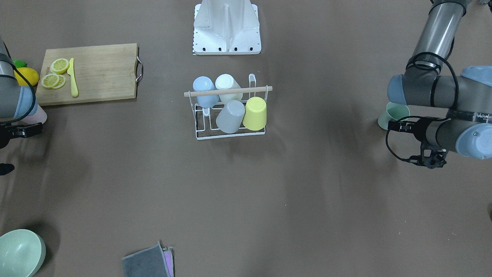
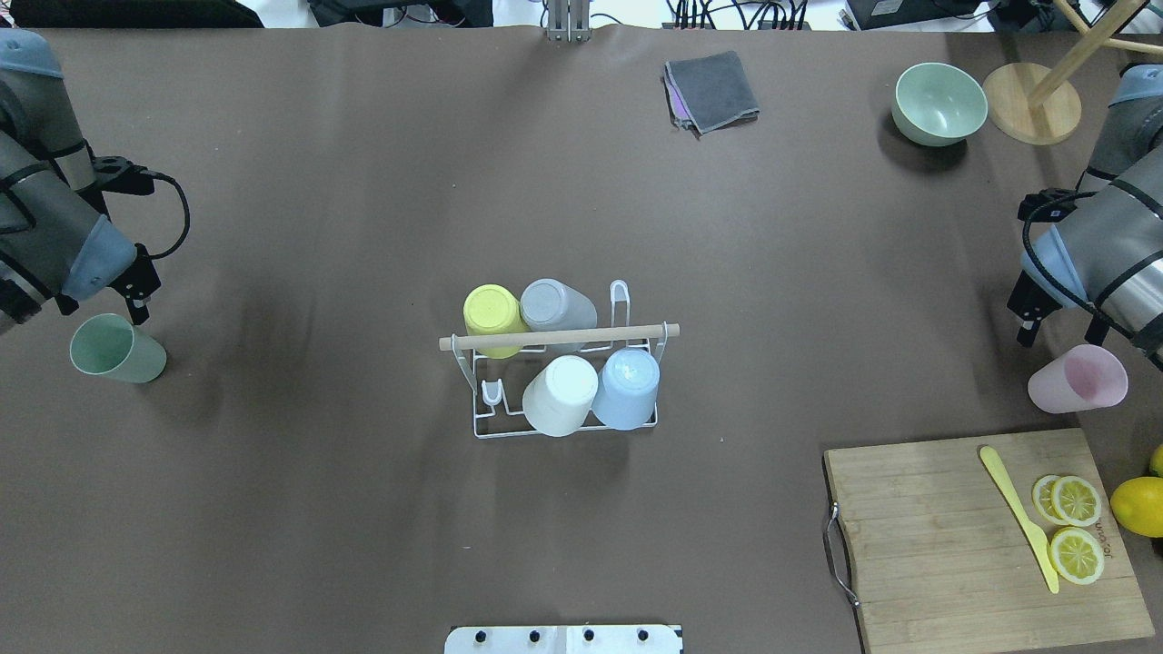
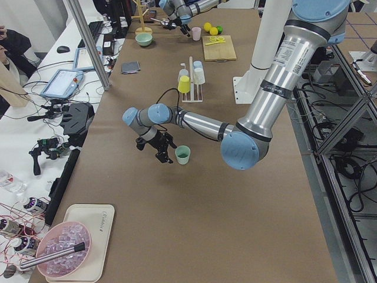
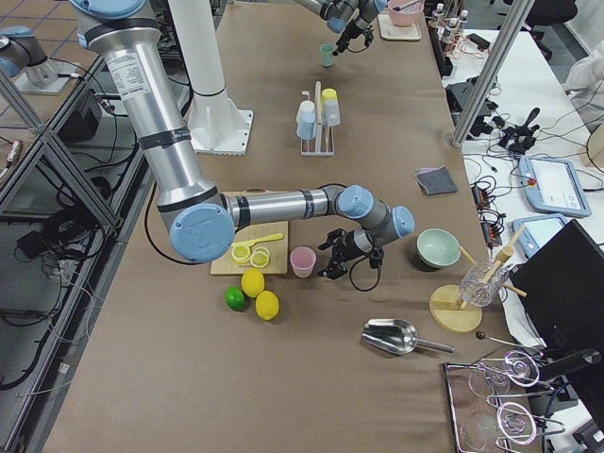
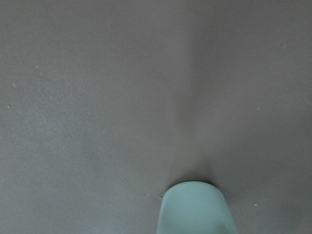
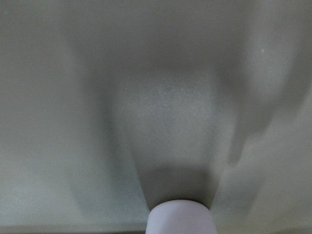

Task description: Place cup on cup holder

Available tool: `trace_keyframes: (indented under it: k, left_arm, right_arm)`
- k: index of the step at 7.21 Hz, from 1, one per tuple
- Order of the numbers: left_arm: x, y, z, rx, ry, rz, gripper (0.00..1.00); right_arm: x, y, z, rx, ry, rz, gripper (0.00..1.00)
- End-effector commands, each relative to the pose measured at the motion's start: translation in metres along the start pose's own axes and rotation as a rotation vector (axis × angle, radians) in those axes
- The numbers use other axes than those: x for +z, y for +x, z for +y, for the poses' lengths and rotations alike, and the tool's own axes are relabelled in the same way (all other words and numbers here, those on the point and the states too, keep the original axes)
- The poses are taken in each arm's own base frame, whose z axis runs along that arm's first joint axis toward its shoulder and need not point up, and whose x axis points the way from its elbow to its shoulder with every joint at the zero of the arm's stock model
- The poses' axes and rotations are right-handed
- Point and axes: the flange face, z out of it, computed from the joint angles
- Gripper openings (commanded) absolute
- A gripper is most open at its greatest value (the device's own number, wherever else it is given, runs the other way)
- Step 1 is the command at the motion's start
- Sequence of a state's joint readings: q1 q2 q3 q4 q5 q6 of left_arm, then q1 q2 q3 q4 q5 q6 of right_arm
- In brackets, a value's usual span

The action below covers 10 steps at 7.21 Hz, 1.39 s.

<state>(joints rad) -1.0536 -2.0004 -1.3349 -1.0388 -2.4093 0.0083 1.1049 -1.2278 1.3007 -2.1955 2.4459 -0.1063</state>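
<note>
While the cup holder carries 4 upturned cups, 2 more wait on the table.
The green cup stands mouth-up beside the left gripper, the pink cup beside the right gripper. Both sets of jaws look spread wide, holding nothing. The holder sits mid-table, well apart from both, with 2 prongs bare. Likely trouble: a finger closing off-centre could tip a light cup. At the rack, an incoming cup may bump the yellow cup or white cup, or catch the wooden rod. 2 arms reaching in together could clash.
</note>
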Motion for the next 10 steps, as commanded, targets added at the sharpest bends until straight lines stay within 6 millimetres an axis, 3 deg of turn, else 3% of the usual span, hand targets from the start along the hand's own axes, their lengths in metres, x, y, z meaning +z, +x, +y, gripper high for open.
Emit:
trace_keyframes:
  k: [1,2,4,8,10]
  left_arm:
    - [-0.005,-0.003,-0.008,-0.002,-0.001,0.034,0.98]
    - [-0.019,-0.008,-0.010,-0.013,0.017,0.042,0.98]
    - [-0.019,-0.010,-0.025,-0.046,-0.002,0.078,0.98]
    - [0.001,-0.007,-0.042,-0.084,-0.057,0.135,0.98]
    - [0.020,0.006,-0.043,-0.076,-0.088,0.143,0.98]
  right_arm:
    - [0.008,0.003,0.001,-0.010,-0.034,0.004,0.95]
    - [0.010,0.003,0.002,-0.017,-0.044,0.007,0.95]
    - [0.019,0.000,0.003,-0.018,-0.067,0.013,0.94]
    - [0.036,0.004,0.003,-0.011,-0.127,0.017,0.94]
    - [0.042,0.007,0.000,0.001,-0.141,0.018,0.94]
